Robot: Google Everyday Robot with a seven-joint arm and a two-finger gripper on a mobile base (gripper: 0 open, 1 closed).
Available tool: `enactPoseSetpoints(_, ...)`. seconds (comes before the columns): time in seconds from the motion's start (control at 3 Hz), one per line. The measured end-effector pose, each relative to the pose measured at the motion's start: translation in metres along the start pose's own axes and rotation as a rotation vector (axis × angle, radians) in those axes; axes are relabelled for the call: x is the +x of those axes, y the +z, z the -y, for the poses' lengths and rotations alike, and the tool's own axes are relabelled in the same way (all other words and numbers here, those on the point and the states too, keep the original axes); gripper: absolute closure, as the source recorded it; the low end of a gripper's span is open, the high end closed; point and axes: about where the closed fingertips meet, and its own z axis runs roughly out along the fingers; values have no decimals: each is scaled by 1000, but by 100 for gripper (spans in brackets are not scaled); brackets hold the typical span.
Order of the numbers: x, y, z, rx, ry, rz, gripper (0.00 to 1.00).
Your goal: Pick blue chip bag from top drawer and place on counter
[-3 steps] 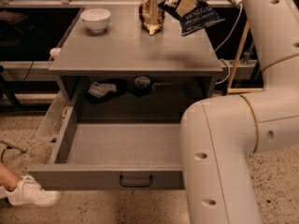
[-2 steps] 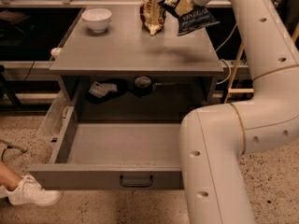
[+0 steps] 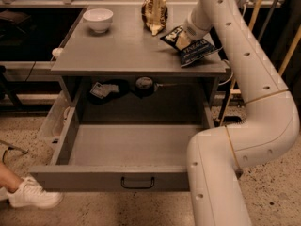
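The blue chip bag [image 3: 192, 45] is crinkled navy foil with white lettering. It is at the right front part of the counter [image 3: 122, 48], low over or touching the surface. My gripper [image 3: 185, 34] is at the bag's upper left edge, shut on it, and my white arm reaches down to it from the upper right. The top drawer [image 3: 131, 147] is pulled wide open below the counter, and small items lie at its shaded back. Its dark bar handle [image 3: 138, 182] is at the centre of the front panel.
A white bowl [image 3: 98, 19] stands at the counter's back left. A brown-and-cream bag [image 3: 154, 13] stands upright at the back centre. Small items [image 3: 106, 89] lie in the back of the open drawer. A person's shoe [image 3: 29, 195] is at the lower left. My arm's lower link [image 3: 221, 173] covers the drawer's right front.
My gripper has moved the blue chip bag down and toward the front, from above the counter's back right to low over its right front part.
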Motion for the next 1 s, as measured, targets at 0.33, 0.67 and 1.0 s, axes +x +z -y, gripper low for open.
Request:
enactPoseSetpoints(0.33, -2, -3, 1, 0, 0, 0, 100)
enactPoseSetpoints(0.67, -2, -3, 1, 0, 0, 0, 82)
enactPoseSetpoints(1.0, -2, -3, 1, 0, 0, 0, 59)
